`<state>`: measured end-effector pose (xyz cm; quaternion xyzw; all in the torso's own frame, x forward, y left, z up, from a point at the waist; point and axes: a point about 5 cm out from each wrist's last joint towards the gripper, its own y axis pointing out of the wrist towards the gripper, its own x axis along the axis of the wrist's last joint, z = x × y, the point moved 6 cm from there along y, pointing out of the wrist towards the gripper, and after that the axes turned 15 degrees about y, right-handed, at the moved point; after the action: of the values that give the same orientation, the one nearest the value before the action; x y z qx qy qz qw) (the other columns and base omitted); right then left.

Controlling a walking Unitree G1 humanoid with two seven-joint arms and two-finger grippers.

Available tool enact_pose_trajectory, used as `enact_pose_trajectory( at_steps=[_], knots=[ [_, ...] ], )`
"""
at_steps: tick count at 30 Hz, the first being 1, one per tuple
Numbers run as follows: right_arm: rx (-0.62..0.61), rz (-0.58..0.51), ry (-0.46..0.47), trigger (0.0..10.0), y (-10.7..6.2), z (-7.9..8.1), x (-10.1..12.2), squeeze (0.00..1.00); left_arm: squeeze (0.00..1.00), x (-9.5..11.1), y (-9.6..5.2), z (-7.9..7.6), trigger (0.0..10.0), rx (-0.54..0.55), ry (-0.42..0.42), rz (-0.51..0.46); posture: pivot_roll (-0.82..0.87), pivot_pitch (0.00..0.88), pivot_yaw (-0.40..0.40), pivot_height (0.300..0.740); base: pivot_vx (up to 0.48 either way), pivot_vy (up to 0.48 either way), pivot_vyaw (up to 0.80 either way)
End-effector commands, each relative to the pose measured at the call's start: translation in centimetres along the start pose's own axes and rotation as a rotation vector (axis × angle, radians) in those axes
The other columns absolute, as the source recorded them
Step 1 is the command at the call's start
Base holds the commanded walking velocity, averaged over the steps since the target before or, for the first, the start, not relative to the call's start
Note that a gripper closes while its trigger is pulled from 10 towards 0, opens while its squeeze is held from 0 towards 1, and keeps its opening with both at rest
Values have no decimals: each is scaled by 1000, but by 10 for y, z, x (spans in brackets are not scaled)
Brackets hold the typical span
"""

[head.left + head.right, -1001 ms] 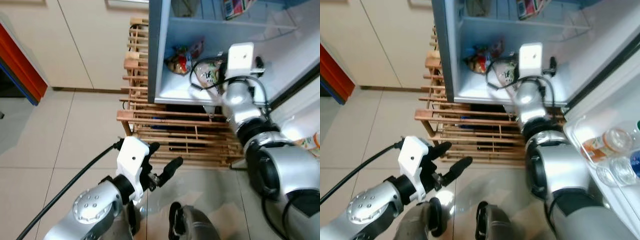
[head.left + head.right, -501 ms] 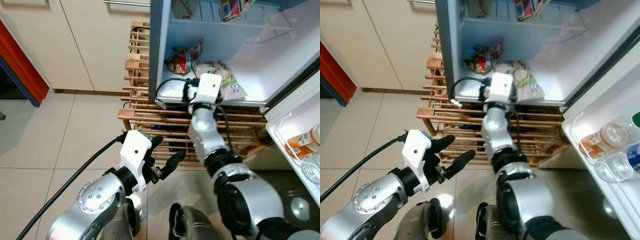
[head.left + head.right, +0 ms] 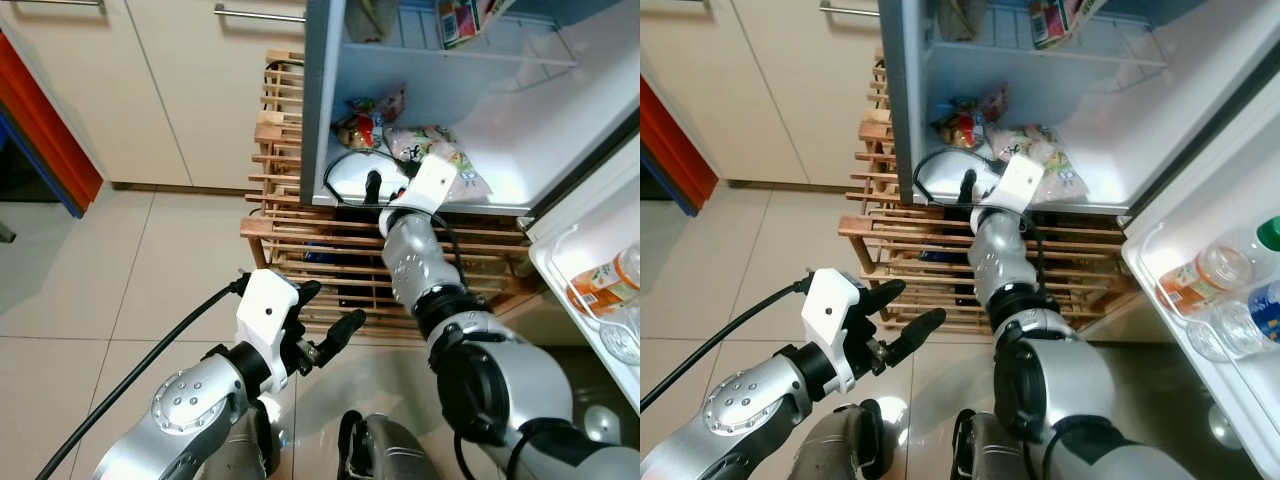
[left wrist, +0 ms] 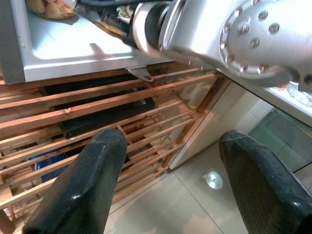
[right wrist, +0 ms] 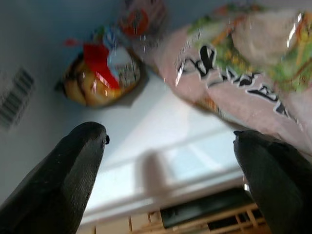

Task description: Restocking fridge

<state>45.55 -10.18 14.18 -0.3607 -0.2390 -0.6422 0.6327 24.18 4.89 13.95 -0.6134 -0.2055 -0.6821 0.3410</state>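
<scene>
Right now the right tool [image 5: 168, 161] hangs at the front lip of the fridge's bottom shelf [image 3: 350, 185], its two black fingers spread wide and holding nothing. Just beyond it, toward the far finger, lies the pink frozen-vegetable bag [image 5: 234, 73] on the shelf floor; further in, past the near finger, sits a small snack packet [image 5: 100, 73] with a red label, close to the bag but seemingly apart from it. A black cable [image 3: 345, 165] loops from the wrist over the shelf edge, right beside the tool.

The left tool [image 3: 325, 325] hovers low over the tiled floor, well short of the fridge, fingers spread and empty, facing the wooden slatted rack [image 4: 97, 112] under the fridge.

The bag looks placed, so the risk lies mostly in pulling out. That cable loop could snag the shelf lip or drag the bag forward as the arm draws away. The bag's front edge lies near the lip, so a brush from the far finger might tip it out. The open door [image 3: 1200, 300] with its bottles stands close beside the right arm, and a wide swing could knock it.
</scene>
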Motion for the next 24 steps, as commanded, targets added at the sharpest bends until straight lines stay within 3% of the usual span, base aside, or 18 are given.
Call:
enact_pose_trajectory(
  at_steps=[1,3,8,11,15,16,17,21,24],
  knots=[
    [-21,-1,-1,10000,3,-5,8,0,0,5,-3,-3,10000,-7,1,-17,188,196,-61,740,0,0,0],
    [-29,-10,-24,10000,6,-7,18,0,0,4,-3,-4,10000,-7,-2,-15,189,199,-61,740,0,0,0],
    [-123,8,-120,10000,9,-35,26,0,0,3,-5,-4,10000,-4,-8,-8,196,213,-63,740,0,0,0],
    [-131,6,-133,10000,9,-37,27,0,0,3,-5,-4,10000,-4,-8,-8,196,213,-63,740,0,0,0],
    [-171,-125,-673,10000,11,-44,64,0,0,2,-6,-5,10000,0,-13,-3,193,223,-65,740,0,0,0],
    [-171,-125,-673,10000,11,-44,64,0,0,2,-6,-5,10000,0,-13,-3,193,223,-65,740,0,0,0],
    [-168,-152,-771,10000,12,-42,71,0,0,2,-5,-6,10000,-1,-14,-3,193,223,-65,740,0,0,0],
    [-166,-169,-823,10000,12,-40,75,0,0,2,-5,-6,10000,-2,-14,-3,193,223,-65,740,0,0,0],
    [-151,-252,-1011,10000,12,-27,90,0,0,2,-2,-4,10000,6,-15,-7,187,220,-70,740,0,0,0]
  ],
)
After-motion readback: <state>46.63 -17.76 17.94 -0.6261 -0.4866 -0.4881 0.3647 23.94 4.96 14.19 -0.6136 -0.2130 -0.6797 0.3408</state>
